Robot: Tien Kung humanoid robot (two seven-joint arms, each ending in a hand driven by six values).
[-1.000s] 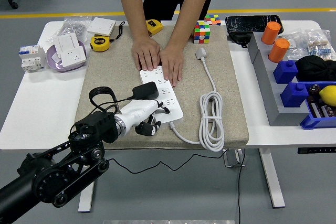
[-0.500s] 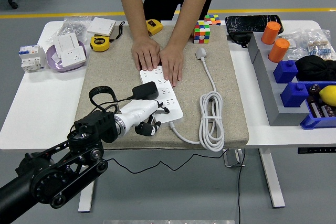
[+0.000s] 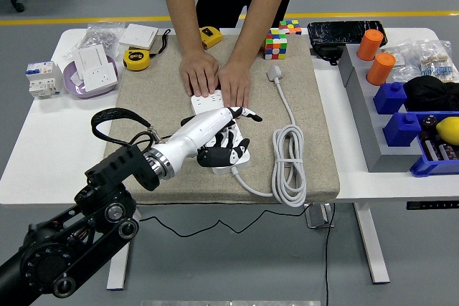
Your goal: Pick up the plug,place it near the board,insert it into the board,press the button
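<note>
now left hand over board, fingers extended, curled underneath

No text, label, brand, number or sign can be read anywhere in the head view. The yellow tape measures, the white switch and socket plates, the breaker unit and the packets at the desk's far right corner may carry print, but it is too small and blurred to make out. The power strip shows no legible marking either.
</note>
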